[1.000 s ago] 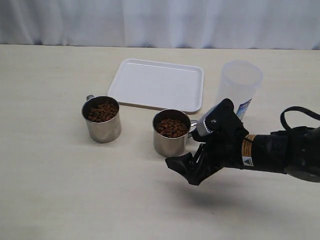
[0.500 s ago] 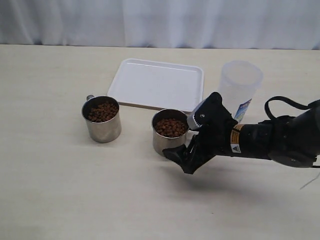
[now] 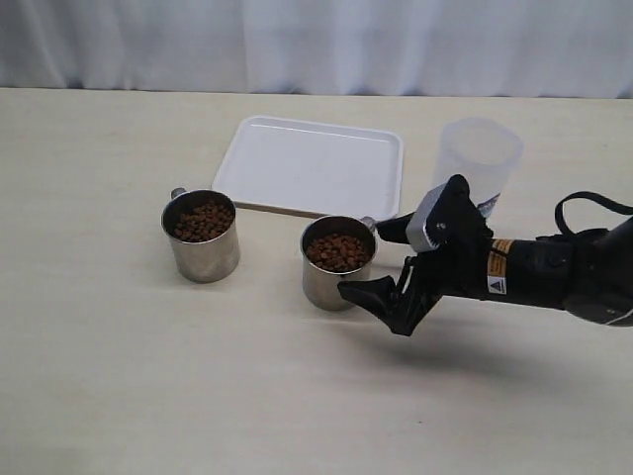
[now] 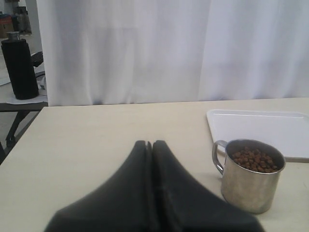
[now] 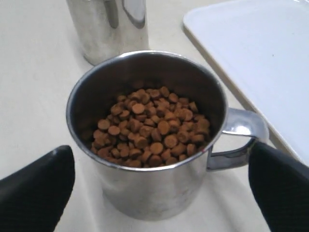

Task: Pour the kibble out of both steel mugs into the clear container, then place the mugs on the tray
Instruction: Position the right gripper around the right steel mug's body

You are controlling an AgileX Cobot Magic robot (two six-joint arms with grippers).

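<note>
Kibble (image 3: pixel 338 252) sits in the left mug (image 3: pixel 201 252) and centre mug (image 3: pixel 331 285); right hand (image 3: pixel 362 260), spread wide, straddles the centre mug without gripping; left hand (image 4: pixel 152 145) is pinched closed, empty.

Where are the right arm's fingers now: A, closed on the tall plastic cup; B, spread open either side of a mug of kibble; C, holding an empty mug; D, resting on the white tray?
B: its wrist view shows the fingers open, one each side of the mug of kibble.

A white curtain (image 3: pixel 316 45) is hanging behind the cream bench (image 3: pixel 99 376); a black bottle (image 4: pixel 19 67) is standing on a side table (image 4: pixel 26 102) off its end.
</note>
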